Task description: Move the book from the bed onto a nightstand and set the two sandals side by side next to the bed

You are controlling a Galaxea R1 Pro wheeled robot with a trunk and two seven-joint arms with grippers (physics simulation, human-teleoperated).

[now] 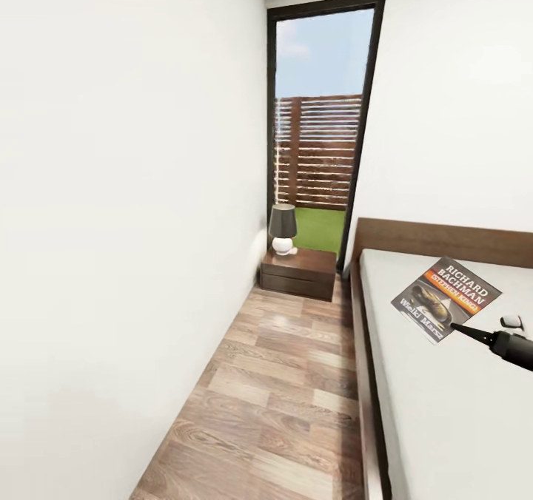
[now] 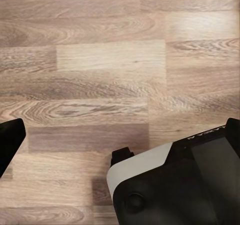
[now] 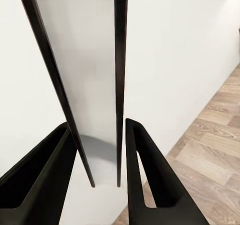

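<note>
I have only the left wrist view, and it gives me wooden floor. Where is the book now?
Observer: The book lies on the bed, not far from the headboard.
Operator: How close is the right hand to it?
Observer: The right hand has its tip at the book's near corner. In the right wrist view its fingers stand apart.
Operator: And is there a nightstand?
Observer: Yes. The nightstand stands at the far end of the floor strip, beside the head of the bed. It bears a lamp.
</note>
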